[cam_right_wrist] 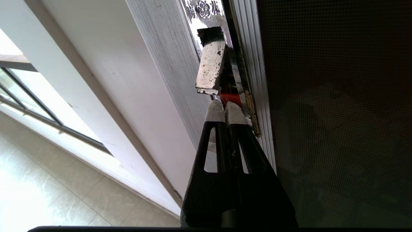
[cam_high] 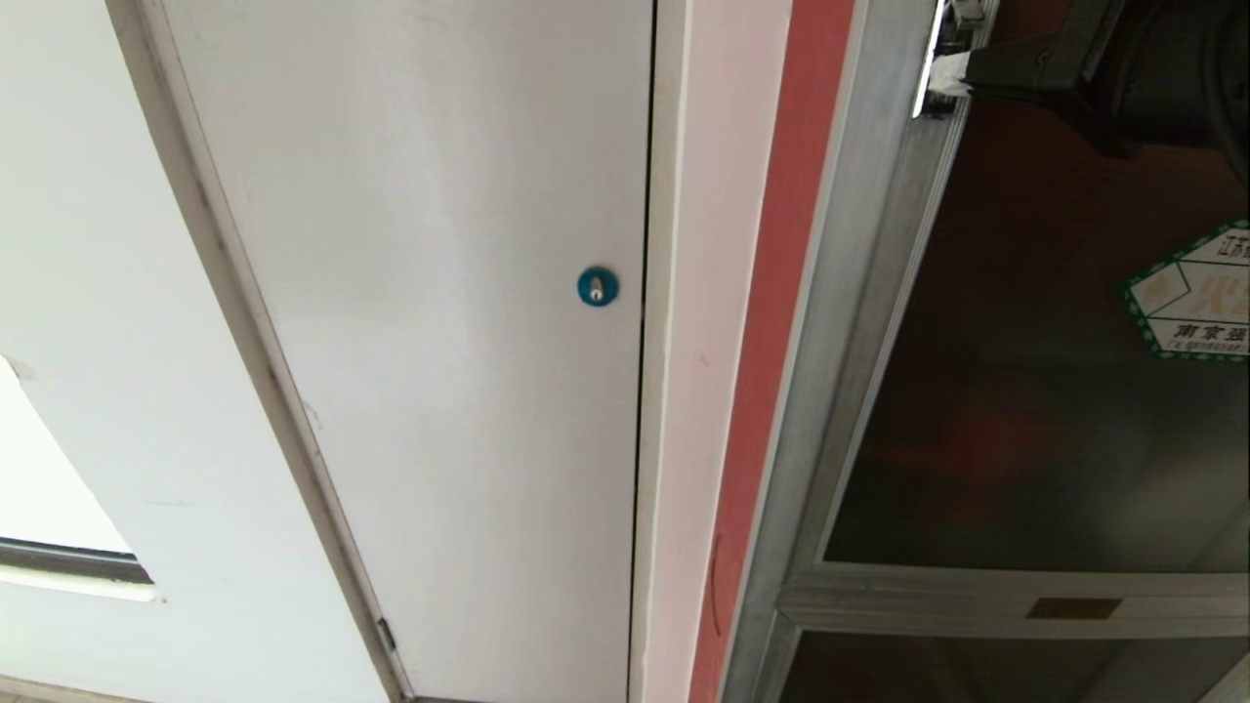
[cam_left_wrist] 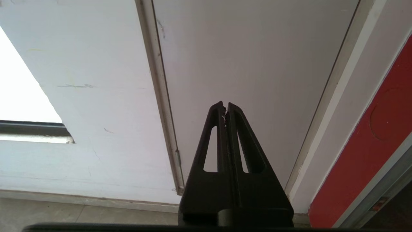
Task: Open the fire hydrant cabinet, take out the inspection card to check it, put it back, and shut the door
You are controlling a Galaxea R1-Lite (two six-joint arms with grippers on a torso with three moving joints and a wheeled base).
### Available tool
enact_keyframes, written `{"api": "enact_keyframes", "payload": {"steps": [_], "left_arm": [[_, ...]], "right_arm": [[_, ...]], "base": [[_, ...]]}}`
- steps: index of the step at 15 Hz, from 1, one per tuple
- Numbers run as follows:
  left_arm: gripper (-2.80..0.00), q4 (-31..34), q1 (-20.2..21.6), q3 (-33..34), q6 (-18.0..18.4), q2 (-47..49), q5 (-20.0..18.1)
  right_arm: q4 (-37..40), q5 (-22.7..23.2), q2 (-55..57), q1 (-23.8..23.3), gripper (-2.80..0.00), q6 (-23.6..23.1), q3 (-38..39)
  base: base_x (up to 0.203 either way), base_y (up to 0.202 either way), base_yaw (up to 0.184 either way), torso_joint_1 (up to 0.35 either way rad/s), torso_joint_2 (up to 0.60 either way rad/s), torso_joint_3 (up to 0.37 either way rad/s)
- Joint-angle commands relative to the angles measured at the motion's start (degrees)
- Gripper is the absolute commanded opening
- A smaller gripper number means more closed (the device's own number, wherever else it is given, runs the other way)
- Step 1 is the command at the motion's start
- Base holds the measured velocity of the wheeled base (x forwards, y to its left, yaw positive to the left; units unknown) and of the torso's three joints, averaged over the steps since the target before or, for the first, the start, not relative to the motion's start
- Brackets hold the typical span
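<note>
On your left, the left gripper [cam_left_wrist: 225, 108] hangs parked with its fingers pressed together on nothing, pointing at the plain white door [cam_high: 430, 322] with its round blue lock [cam_high: 597, 286]. Moving right past the red strip [cam_high: 781, 293], you meet the brushed aluminium frame of the fire hydrant cabinet [cam_high: 859, 293], whose door [cam_high: 1035, 391], dark glass bearing the green-and-white hexagonal sticker [cam_high: 1196, 293], sits in its frame. At its latch edge your right gripper [cam_right_wrist: 225, 108] is clenched empty, its taped fingertips [cam_right_wrist: 215, 112] right at the small red latch [cam_right_wrist: 229, 97] under the worn metal handle [cam_right_wrist: 210, 69].
</note>
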Motion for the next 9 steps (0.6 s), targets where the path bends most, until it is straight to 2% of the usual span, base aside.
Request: {"api": "enact_keyframes", "payload": {"steps": [1, 4, 9], "left_arm": [[-2.80, -0.04, -0.02, 0.35, 0.01, -0.01, 0.01], [-2.80, -0.03, 0.05, 0.35, 0.01, -0.01, 0.01], [-2.80, -0.04, 0.02, 0.35, 0.01, -0.01, 0.01]], "right_arm": [[0.34, 0.20, -0.75, 0.06, -2.80, 0.11, 0.27], [0.37, 0.33, -3.46, 1.67, -2.80, 0.10, 4.29], [-2.13, -0.60, -11.62, 10.06, -2.80, 0.11, 16.98]], "base": [[0.000, 0.000, 0.000, 0.000, 0.00, 0.000], [0.000, 0.000, 0.000, 0.000, 0.00, 0.000], [0.000, 0.000, 0.000, 0.000, 0.00, 0.000]]}}
